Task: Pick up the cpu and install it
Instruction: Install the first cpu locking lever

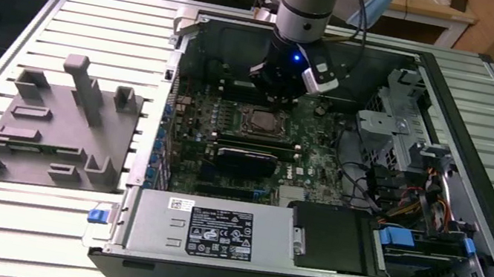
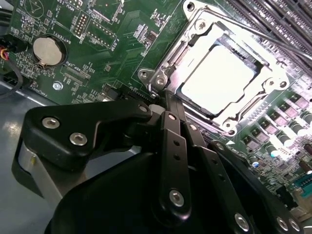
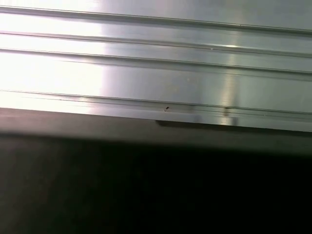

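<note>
The cpu [image 2: 219, 80] already lies in the motherboard socket [image 2: 168, 63], near the middle of the open computer case [image 1: 475, 214] on the slatted counter [image 1: 96, 15], so the work stands at seating rather than picking. The end effector [image 1: 279, 99] hangs just above the socket. In the second wrist view its fingers [image 2: 168, 105] seem drawn together, holding nothing. The grey fixture block [image 1: 58, 129] beside the case carries no chip.
</note>
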